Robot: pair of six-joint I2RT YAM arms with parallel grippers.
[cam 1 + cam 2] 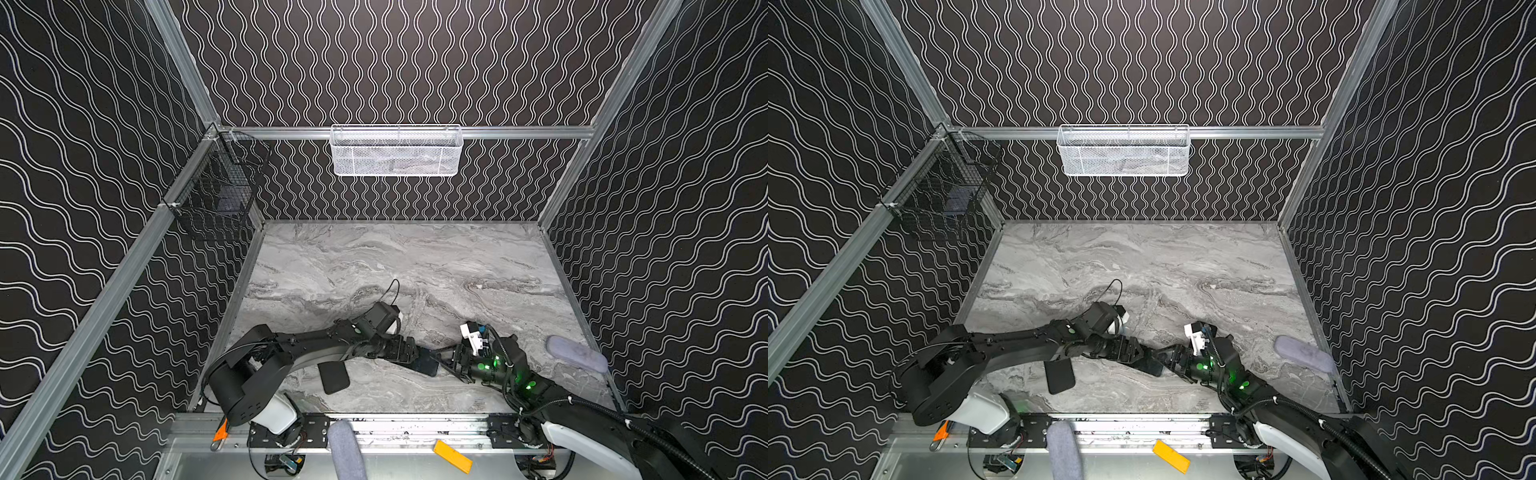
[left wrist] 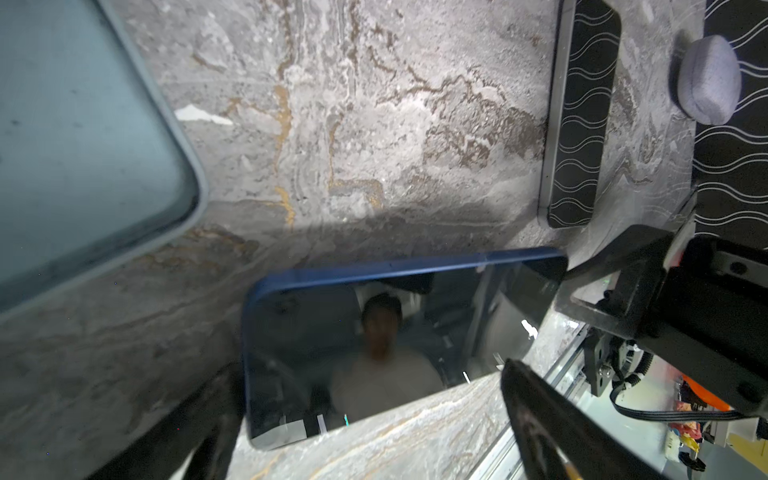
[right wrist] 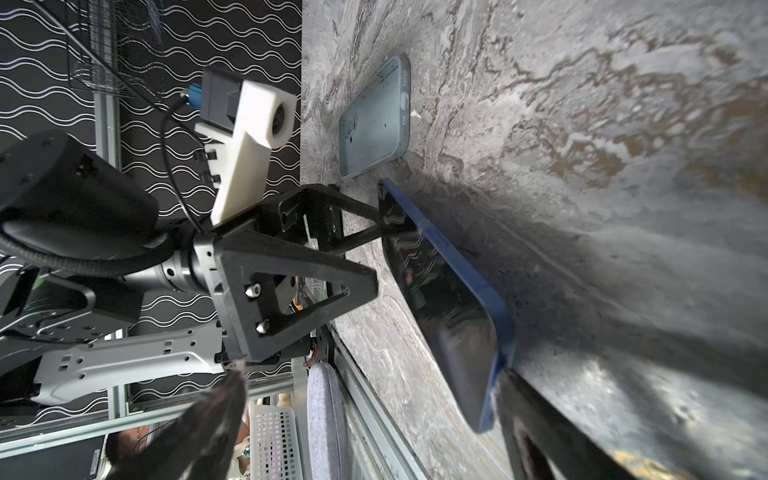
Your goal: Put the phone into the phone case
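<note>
Marble tabletop [image 1: 415,266], phone [image 3: 444,324] tilted between left claw [image 2: 370,370] and right claw [image 3: 370,376], both spread, phone case [image 3: 374,120] nearby.

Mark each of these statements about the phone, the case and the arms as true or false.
1. The phone already sits inside the phone case. False: the phone case lies empty on the table, apart from the phone.
2. The left end effector and the right end effector are at the phone from opposite sides. True.
3. The phone's frame is red. False: it is blue.
4. A white mesh basket hangs at the back. True.
</note>
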